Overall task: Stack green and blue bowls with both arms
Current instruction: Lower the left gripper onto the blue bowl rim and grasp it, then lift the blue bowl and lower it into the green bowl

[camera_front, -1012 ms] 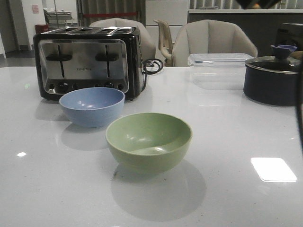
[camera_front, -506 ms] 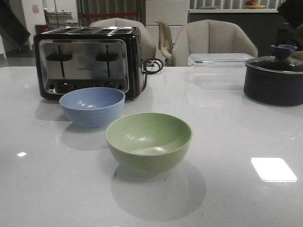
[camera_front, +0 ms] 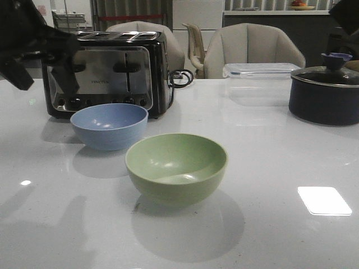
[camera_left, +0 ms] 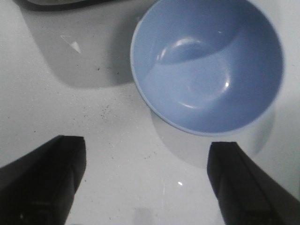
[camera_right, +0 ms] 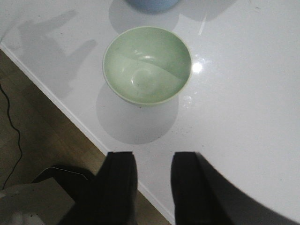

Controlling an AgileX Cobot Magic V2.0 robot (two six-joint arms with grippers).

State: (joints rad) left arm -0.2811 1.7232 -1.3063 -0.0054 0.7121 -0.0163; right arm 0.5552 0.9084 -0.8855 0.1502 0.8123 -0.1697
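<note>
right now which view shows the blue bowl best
The left wrist view: the blue bowl fills it from above, most of the rim and empty inside visible, just ahead of the open left hand. The front view shows it side-on before the toaster. The right wrist view catches only its edge.

The white table (camera_front: 269,168) lay bare across the lower part and the right middle of the front view. At centre the green bowl (camera_front: 176,167) sat just beside the blue bowl (camera_front: 109,125), a thin gap between them. The toaster (camera_front: 106,72) stood close behind the blue bowl, closing off the upper left, where the left arm (camera_front: 25,42) hung. At upper right a clear container (camera_front: 261,71) and a dark pot (camera_front: 324,92) lined the far edge.
</note>
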